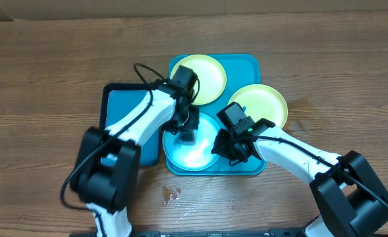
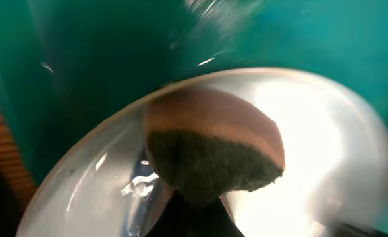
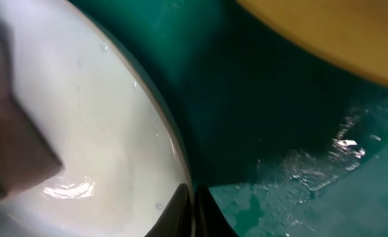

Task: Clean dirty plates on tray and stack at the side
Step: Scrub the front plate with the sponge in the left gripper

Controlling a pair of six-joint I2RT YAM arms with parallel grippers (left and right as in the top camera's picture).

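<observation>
The teal tray [image 1: 249, 66] holds three plates. Two yellow-green plates lie at the back [image 1: 203, 76] and at the right [image 1: 263, 102]. A pale teal plate [image 1: 188, 153] lies at the front. My left gripper [image 1: 188, 130] is shut on a brown and dark green sponge [image 2: 213, 148] and presses it on this plate's wet white centre [image 2: 312, 131]. My right gripper [image 1: 221, 150] is shut on the same plate's right rim [image 3: 174, 148], one finger inside and one outside. The tray floor [image 3: 299, 191] is wet beside it.
A smaller blue tray with a black rim [image 1: 124, 108] lies left of the teal tray, under my left arm. A small wet spot [image 1: 172, 192] is on the wooden table in front of the tray.
</observation>
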